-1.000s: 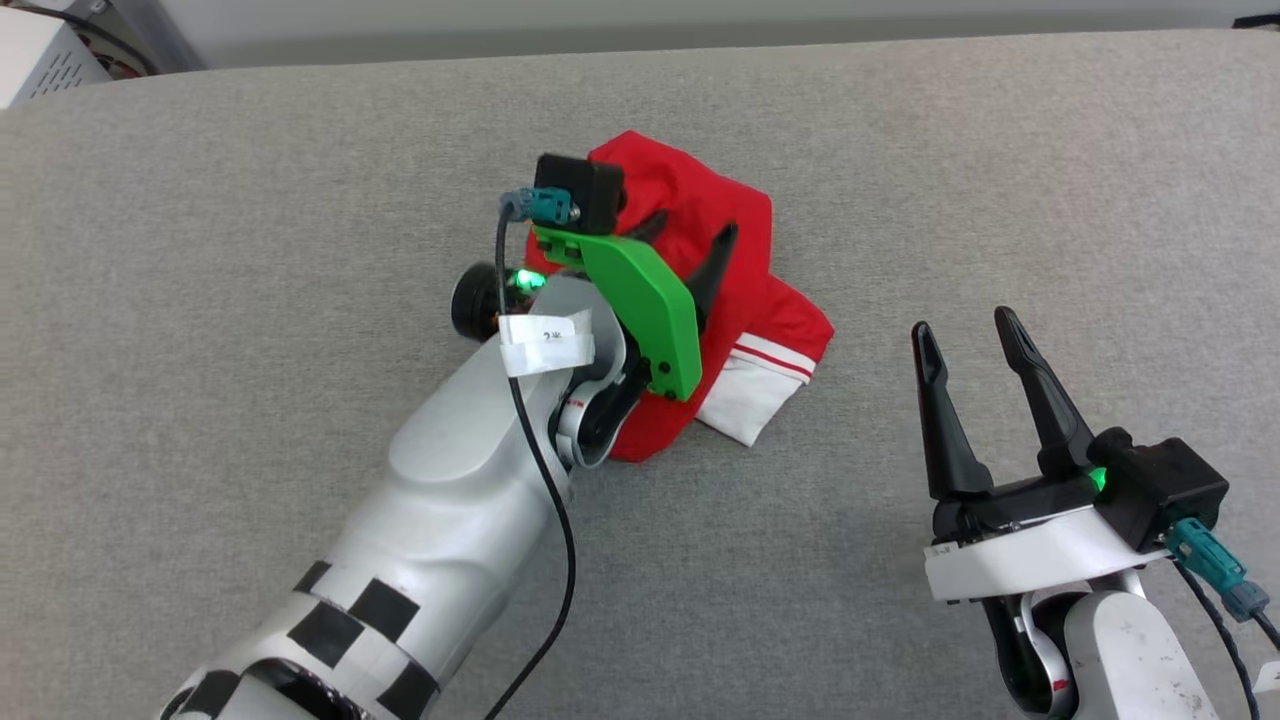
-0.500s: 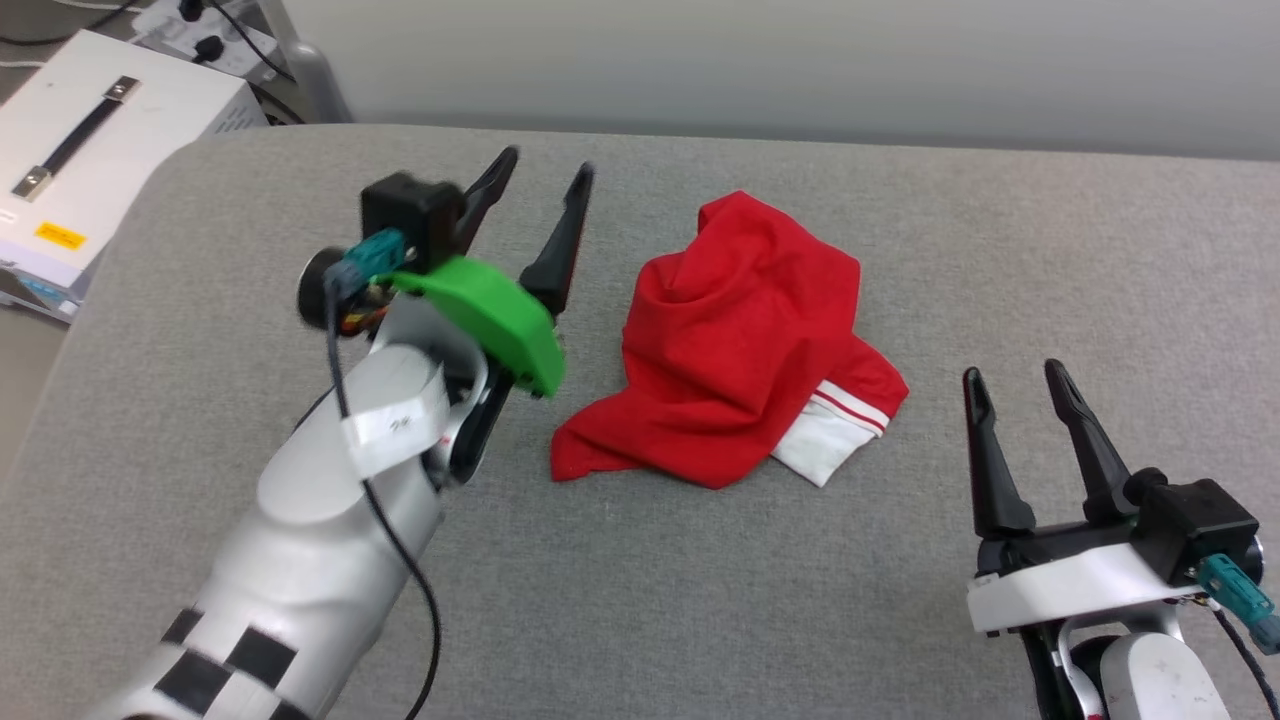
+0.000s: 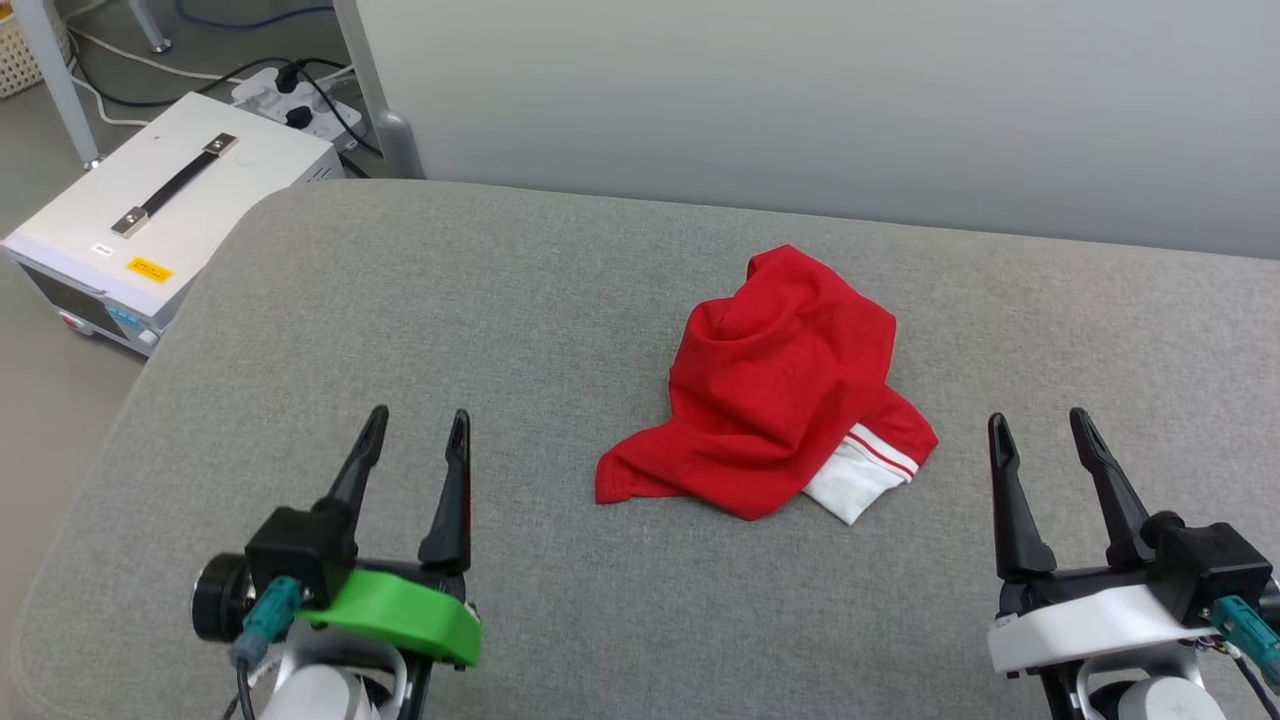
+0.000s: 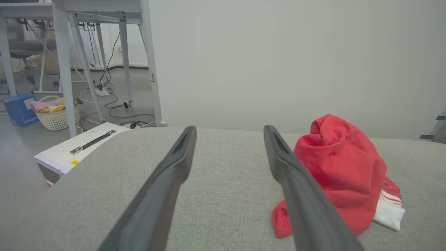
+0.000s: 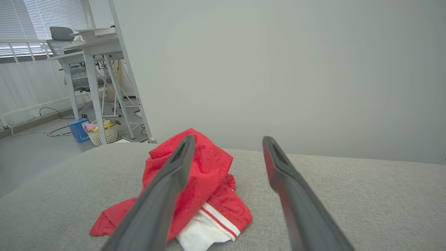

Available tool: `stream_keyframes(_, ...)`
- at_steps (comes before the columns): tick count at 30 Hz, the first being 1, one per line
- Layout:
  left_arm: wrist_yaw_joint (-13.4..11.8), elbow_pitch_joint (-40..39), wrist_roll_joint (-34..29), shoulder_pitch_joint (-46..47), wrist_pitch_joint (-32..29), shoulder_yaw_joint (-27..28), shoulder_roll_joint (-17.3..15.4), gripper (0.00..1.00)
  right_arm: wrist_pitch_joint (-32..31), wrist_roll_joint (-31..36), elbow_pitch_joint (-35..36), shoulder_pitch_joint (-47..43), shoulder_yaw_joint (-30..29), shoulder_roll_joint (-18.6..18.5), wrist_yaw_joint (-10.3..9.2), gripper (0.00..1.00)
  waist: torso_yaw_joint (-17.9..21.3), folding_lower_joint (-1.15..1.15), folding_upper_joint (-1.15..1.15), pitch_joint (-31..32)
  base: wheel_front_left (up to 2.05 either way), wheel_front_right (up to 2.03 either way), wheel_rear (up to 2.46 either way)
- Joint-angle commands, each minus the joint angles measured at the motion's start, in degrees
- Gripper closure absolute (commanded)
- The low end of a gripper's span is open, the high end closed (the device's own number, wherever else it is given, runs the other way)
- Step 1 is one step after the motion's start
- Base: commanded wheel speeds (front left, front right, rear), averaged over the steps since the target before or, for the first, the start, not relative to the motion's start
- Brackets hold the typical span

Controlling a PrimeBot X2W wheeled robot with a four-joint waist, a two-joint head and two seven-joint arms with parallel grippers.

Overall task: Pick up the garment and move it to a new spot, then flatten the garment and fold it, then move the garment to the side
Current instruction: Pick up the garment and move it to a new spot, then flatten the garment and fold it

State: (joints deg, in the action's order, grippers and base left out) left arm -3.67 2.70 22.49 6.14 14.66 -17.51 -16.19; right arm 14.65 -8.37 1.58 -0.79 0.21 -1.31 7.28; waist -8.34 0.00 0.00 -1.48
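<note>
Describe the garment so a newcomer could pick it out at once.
Start at the wide grey padded surface in front of the pale wall. Near its middle lies the garment, a crumpled heap. Nothing else there is bright red, and a white sleeve with a red stripe pokes out at its near edge.

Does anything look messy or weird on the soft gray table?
Yes, the garment is scrunched in a lumpy heap on the gray surface instead of lying flat, with one white sleeve poking out underneath. Nothing looks spilled or broken.
</note>
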Motion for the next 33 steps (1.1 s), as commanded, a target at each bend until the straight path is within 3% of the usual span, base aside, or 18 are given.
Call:
stream_keyframes(1, 0.81, -0.91, -1.8, -1.88, 0.33, 1.13, 1.11, 0.0, 0.35, 0.16, 0.09, -0.94, -0.27, -0.11, 0.21, 0.0, -0.35, 0.0, 0.0, 0.57, 0.0, 0.0, 0.0)
stream_keyframes(7, 5.68, -2.58, -7.38, -5.28, 0.33, 3.69, 4.33, 0.0, 0.35, -0.07, -0.24, -2.02, -0.74, -0.11, 0.21, 0.0, -0.53, 0.0, 0.0, 1.31, 0.0, 0.0, 0.0)
stream_keyframes(13, 8.6, -3.28, -9.6, -6.52, 0.33, 6.56, 7.46, 0.0, 0.35, -0.14, -0.38, -2.36, -0.55, -0.11, 0.21, 0.0, -0.13, 0.0, 0.0, 1.29, 0.0, 0.0, 0.0)
stream_keyframes(23, 10.75, -3.28, -11.64, -6.46, 0.33, 8.4, 9.61, 0.0, 0.35, 0.11, -1.77, -2.16, -0.44, -0.11, 0.21, 0.0, 0.05, 0.0, 0.0, 0.55, 0.0, 0.0, 0.0)
stream_keyframes(26, 10.91, -3.26, -11.95, -6.22, 0.33, 9.02, 10.22, 0.0, 0.16, 0.35, -4.59, -2.15, 2.07, -0.11, 0.21, 0.0, -0.24, 0.0, 0.0, -0.24, 0.0, 0.0, 0.0)
stream_keyframes(29, 11.0, -3.51, -12.09, -5.77, 0.33, 9.5, 10.8, 0.0, -4.24, 2.36, -5.91, 0.02, 5.01, -0.52, 0.21, 0.0, -0.65, 0.0, 0.0, -1.39, 0.0, 0.0, 0.0)
stream_keyframes(33, 11.09, -3.07, -11.94, -5.13, 0.33, 9.66, 11.62, 0.0, -14.59, 1.21, -6.27, 5.17, 11.07, -3.9, 0.21, 0.0, -1.81, 0.0, 0.0, -3.43, 0.0, 0.0, 0.0)
